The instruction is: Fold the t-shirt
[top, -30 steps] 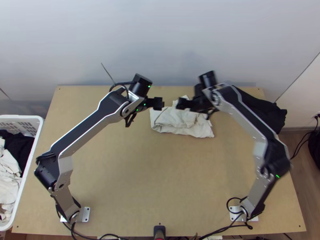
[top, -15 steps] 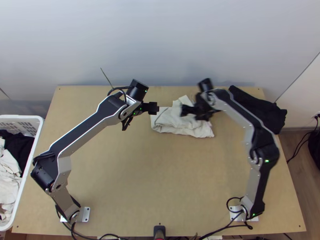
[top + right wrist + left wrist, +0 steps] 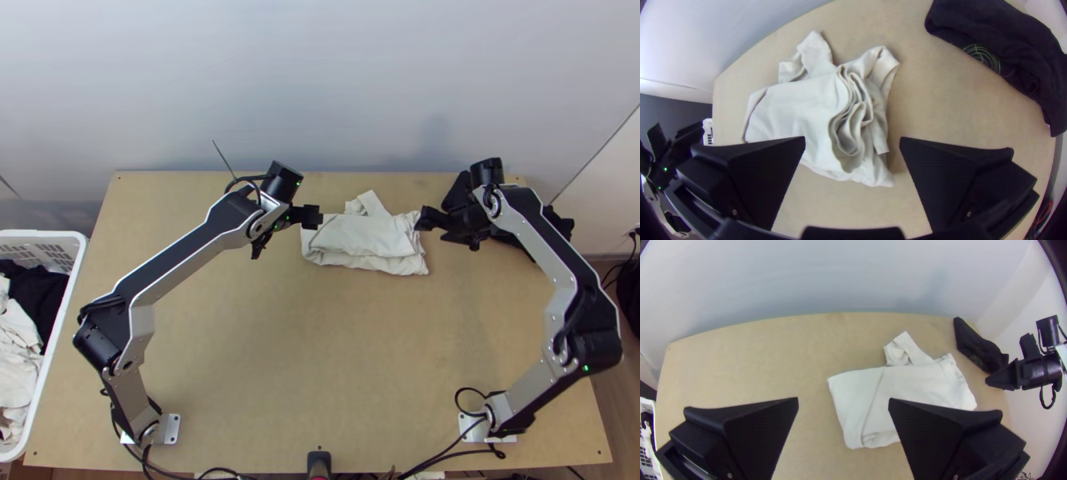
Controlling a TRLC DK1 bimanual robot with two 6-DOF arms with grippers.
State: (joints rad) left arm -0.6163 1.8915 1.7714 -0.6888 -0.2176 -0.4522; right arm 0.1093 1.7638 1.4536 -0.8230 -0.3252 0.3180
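The white t-shirt (image 3: 364,238) lies folded into a bundle near the table's far edge, a small part sticking out at its far side. In the right wrist view the t-shirt (image 3: 795,106) shows bunched, wavy layers at one end. My left gripper (image 3: 314,216) is above the shirt's left end; in its wrist view the left gripper (image 3: 843,402) stands open, holding nothing. Just off the shirt's right end is my right gripper (image 3: 424,218), and in its own view the right gripper (image 3: 852,142) has its fingers wide apart with nothing held.
A dark cloth (image 3: 556,224) lies at the table's far right corner, partly behind the right arm. At the left, beside the table, stands a white basket (image 3: 78,272) with dark and white clothes. A wall runs along the far edge.
My right gripper has moved off the t-shirt to the right, uncovering its right part. My left gripper has shifted only slightly. The shirt lies about where it was.
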